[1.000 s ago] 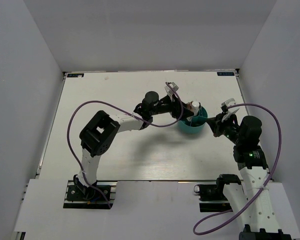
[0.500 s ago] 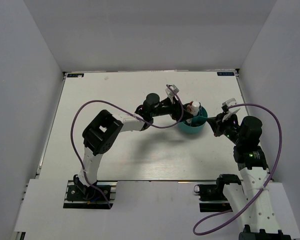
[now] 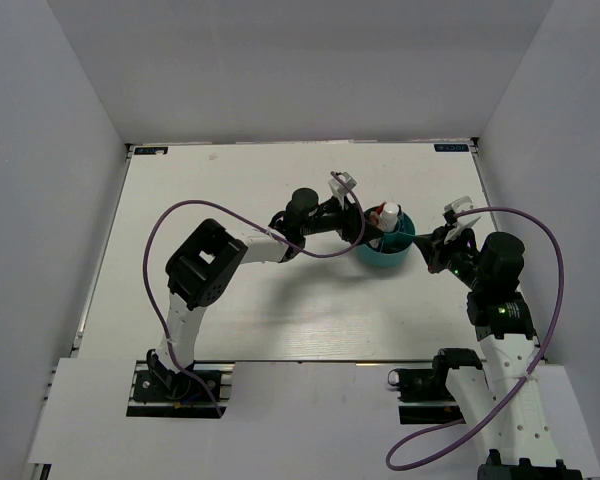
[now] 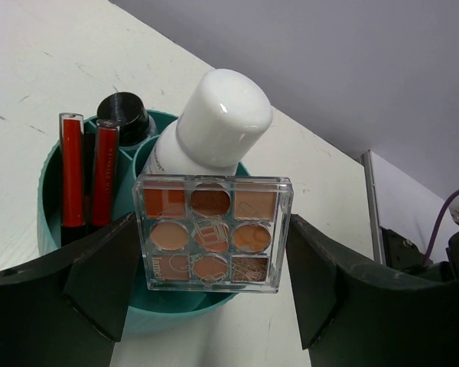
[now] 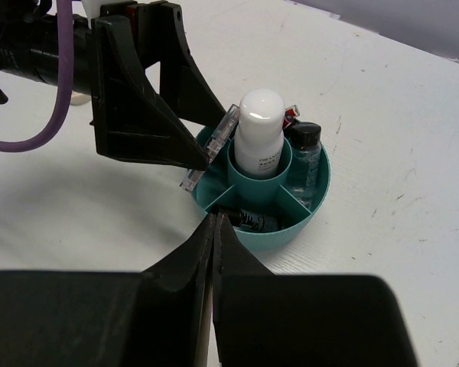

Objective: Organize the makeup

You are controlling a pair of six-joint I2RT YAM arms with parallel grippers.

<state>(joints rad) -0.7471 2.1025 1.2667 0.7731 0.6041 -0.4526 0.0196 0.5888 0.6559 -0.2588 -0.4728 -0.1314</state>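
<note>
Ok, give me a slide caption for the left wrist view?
Left tool holds the square palette upright at the teal tub, white bottle and red tubes behind it.

Makeup at the teal tub

The square clear palette (image 4: 212, 232), nine orange-brown pans, was held on edge and tilted in my left gripper (image 4: 212, 226), its sides pinched, at the tub's (image 4: 46, 206) rim. Behind it a white round-capped bottle (image 4: 214, 126) stood upright in the middle cell. Two slim red tubes (image 4: 88, 172) stood side by side in an outer cell, with a black-capped bottle (image 4: 126, 116) just beside them. A dark tube (image 5: 249, 220) lay in another cell.
</note>
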